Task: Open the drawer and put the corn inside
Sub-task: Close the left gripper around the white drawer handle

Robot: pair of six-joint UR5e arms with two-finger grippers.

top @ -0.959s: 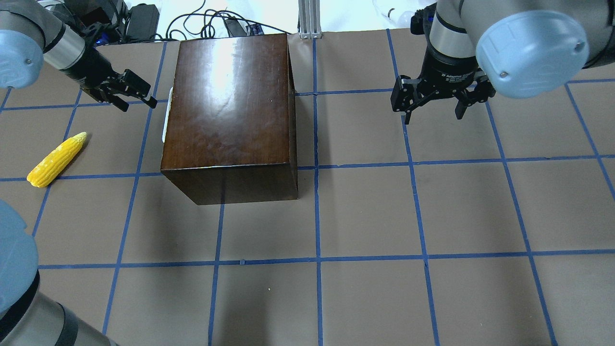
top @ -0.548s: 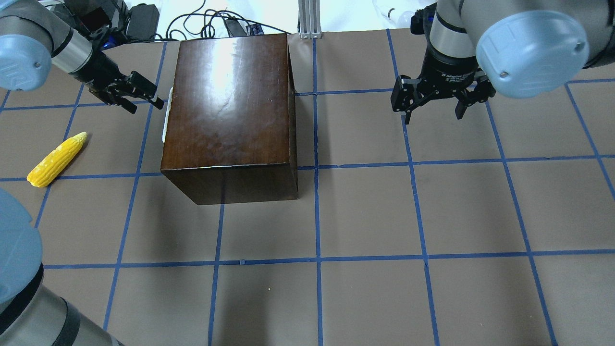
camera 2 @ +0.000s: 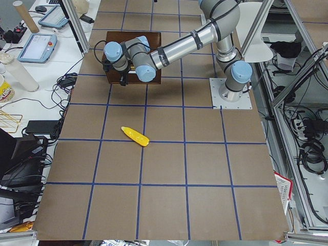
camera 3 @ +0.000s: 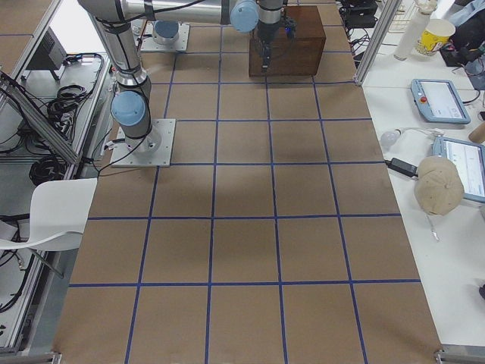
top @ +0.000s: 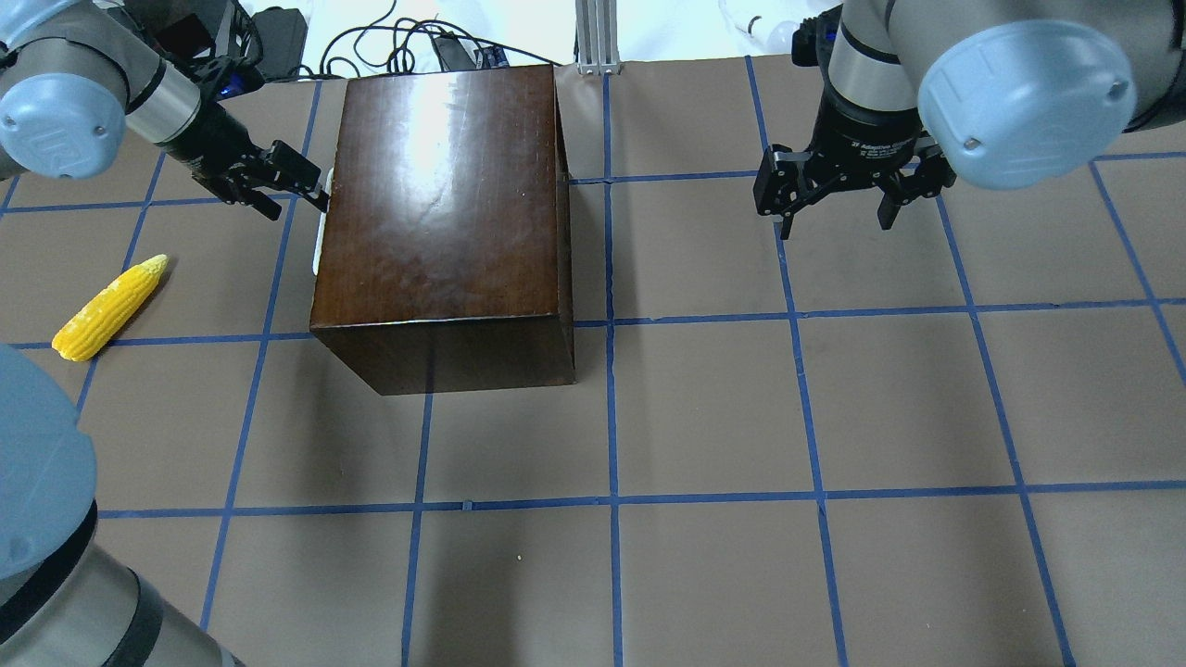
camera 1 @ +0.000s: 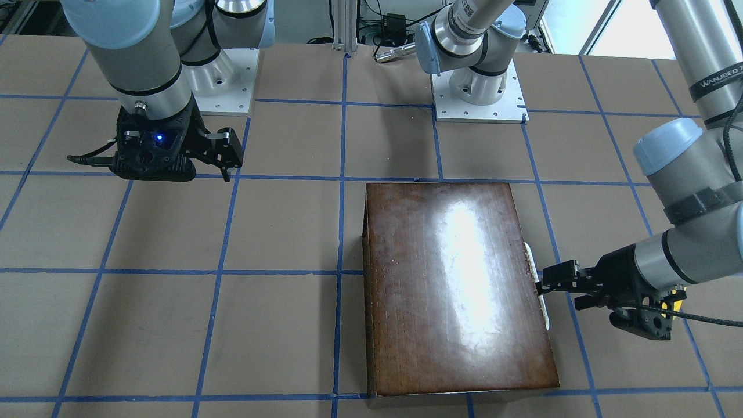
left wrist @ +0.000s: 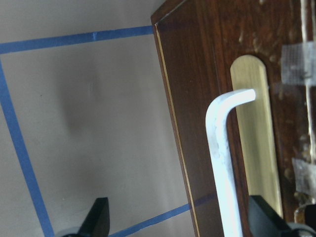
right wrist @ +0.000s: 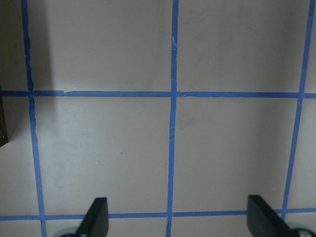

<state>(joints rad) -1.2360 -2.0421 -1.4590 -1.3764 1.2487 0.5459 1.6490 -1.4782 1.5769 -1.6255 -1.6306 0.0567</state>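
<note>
Brown paper covers the big table [top: 834, 417], and blue tape lines cut it into squares. On the table stands a shiny dark-brown wooden box [top: 445, 204]. It sits toward the robot's left side.

The dark brown scuffed drawer front [left wrist: 197, 123] is on the box's left face. It looks pushed all the way in. In the view from above, only its thin white handle [top: 320, 243] peeks out past the box. A gold metal plate [left wrist: 254, 148] sits behind the handle.

The left gripper [top: 301, 202] points down, tilted a little, right up at the far end of the handle. Its two fingers are wide apart. In the left wrist view the handle stands between them, nearer to one finger. The pincer is not closed on it and holds nothing.

The right gripper [top: 834, 224] points down over bare table, well away from the box. Its fingers are wide apart too, and it holds nothing.

The bright yellow toy corn cob [top: 109, 308] lies flat on the table, well apart from the box on its handle side. No gripper touches it.
</note>
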